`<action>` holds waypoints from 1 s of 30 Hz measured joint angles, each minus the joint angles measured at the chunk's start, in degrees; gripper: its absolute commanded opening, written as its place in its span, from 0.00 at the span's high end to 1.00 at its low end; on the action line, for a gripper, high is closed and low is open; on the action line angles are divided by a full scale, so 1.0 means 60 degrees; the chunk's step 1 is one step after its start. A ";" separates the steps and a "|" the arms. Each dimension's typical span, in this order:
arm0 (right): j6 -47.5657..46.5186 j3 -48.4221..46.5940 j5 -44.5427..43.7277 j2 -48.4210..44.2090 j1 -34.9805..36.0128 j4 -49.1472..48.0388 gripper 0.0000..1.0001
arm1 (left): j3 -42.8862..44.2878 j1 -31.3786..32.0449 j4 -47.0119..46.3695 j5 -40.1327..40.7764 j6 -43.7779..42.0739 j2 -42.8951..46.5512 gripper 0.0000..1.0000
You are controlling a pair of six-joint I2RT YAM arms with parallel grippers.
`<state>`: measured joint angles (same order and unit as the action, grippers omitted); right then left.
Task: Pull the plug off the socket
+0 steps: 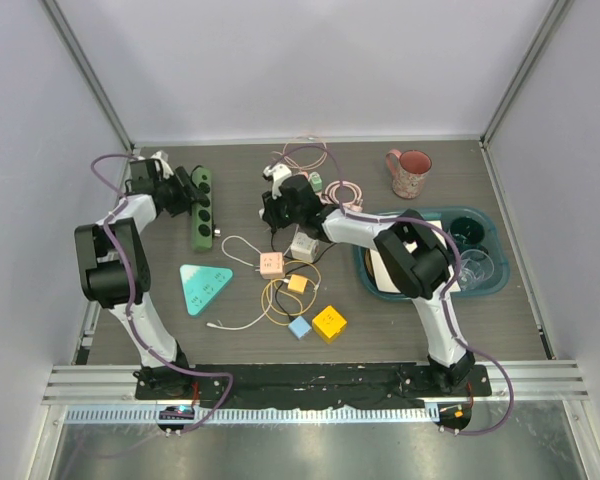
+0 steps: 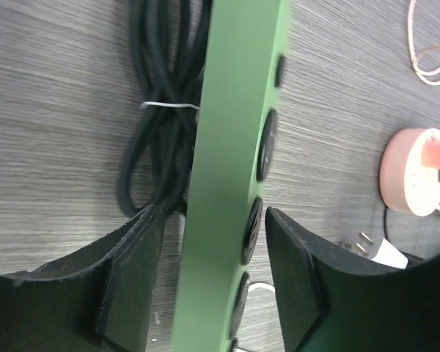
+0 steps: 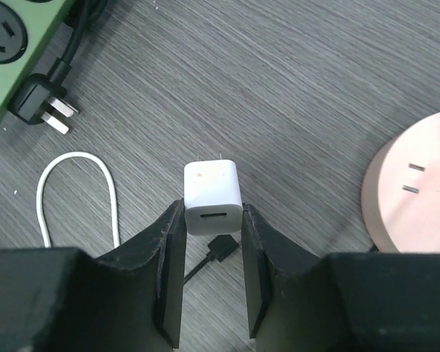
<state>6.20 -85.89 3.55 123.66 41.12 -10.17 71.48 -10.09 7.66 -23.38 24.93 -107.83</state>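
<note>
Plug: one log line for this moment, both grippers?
left gripper: straddling power strip | right gripper: shut on white plug | prongs: bare

- Dark wood-grain table point(image 1: 400, 330), fairly cluttered.
- green power strip point(image 1: 201, 208) at back left.
- teal triangle point(image 1: 202, 286), pink mug point(image 1: 410, 173), teal tray point(image 1: 480, 291).
- pink block point(image 1: 272, 264), yellow block point(image 1: 329, 323), blue block point(image 1: 300, 327), white cable point(image 3: 77, 155).

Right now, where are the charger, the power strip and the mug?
charger point(image 3: 213, 192), right wrist view, its white body.
power strip point(image 2: 224, 147), left wrist view, its green side.
mug point(image 1: 410, 183), top view, its wall.
</note>
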 measured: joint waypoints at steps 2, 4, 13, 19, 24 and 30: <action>-0.0007 -0.0237 -0.0135 0.0186 0.0095 0.0168 0.89 | 0.0066 -0.0029 0.0076 0.0310 -0.0018 0.0000 0.32; 0.0000 -0.0379 -0.0186 0.0299 0.0142 0.0284 0.86 | 0.0106 -0.0029 0.0189 0.0601 -0.0047 0.0044 0.30; 0.0044 -0.0838 -0.0382 0.0707 0.0138 0.0528 0.64 | 0.0466 0.0018 0.1304 0.2269 -0.0175 0.1075 0.13; 0.0291 -0.0936 -0.0678 0.0900 0.0171 0.0699 0.47 | 0.0736 0.0211 0.2433 0.2816 0.0470 0.1967 0.05; 0.0470 -0.0852 -0.0761 0.0918 0.0226 0.0601 0.30 | 0.0900 0.0284 0.3654 0.2098 0.0783 0.2149 0.00; 0.0488 -0.0539 -0.0860 0.0594 0.0379 0.0652 0.27 | -0.0463 0.0514 0.3938 0.1647 0.0783 0.3621 0.00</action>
<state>9.13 -89.12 -1.61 127.22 43.40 -6.26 68.71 -7.01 31.29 -13.50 29.63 -86.11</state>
